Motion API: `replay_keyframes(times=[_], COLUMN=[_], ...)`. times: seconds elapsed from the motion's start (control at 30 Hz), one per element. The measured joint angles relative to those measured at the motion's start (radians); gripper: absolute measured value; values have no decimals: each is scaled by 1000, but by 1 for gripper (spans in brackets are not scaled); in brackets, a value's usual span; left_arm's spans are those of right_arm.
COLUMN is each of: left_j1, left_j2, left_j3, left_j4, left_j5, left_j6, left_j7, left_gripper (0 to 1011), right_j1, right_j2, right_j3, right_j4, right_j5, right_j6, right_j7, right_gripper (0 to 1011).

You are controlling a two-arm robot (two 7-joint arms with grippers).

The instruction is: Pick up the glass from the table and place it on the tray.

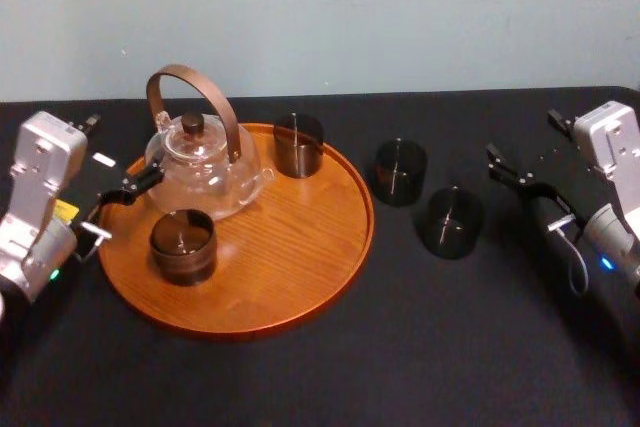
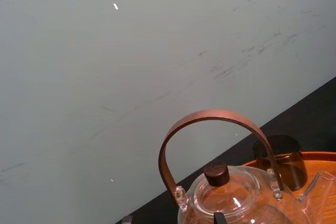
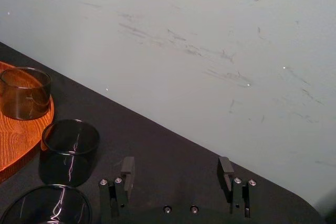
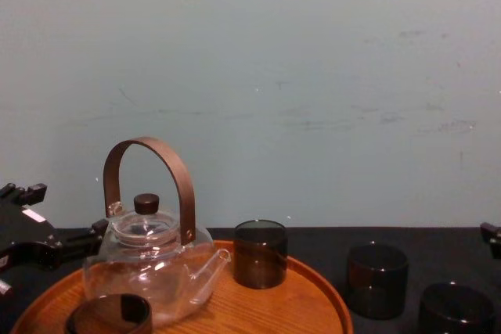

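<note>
- I see the right gripper [image 3: 176, 163] low over the right side of the table [image 1: 420, 347], with its jaws spread wide and nothing between them.
- 2 dark glasses stand upright on the table to the right of the tray [image 1: 300, 247]. The back glass [image 1: 400, 171] is just beside the rim. The front glass [image 1: 450, 221] is near it, between the tray and the right gripper.
- On the tray I see a clear teapot [image 1: 205, 172] and 2 more glasses, the rear tray glass [image 1: 298, 144] and the front tray glass [image 1: 183, 245].
- The left gripper [image 1: 120, 207] is at the tray's left edge beside the teapot, jaws wide and empty.
</note>
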Motion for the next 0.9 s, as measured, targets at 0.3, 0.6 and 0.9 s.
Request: replay_keyframes(times=[0.3, 0.6, 0.9], left_j1=[0, 0, 0], left_j2=[0, 0, 0], left_j3=[0, 0, 0], left_j4=[0, 0, 0], left_j5=[0, 0, 0], left_j6=[0, 0, 0], left_j7=[0, 0, 0], left_gripper=[1002, 1001, 1002], right_j1=[0, 0, 0], right_j2=[0, 0, 0], right_j3=[0, 0, 0], right_j4=[0, 0, 0], right_j5=[0, 0, 0], right_j6=[0, 0, 0], right_j7=[0, 0, 0], right_gripper=[1002, 1002, 1002])
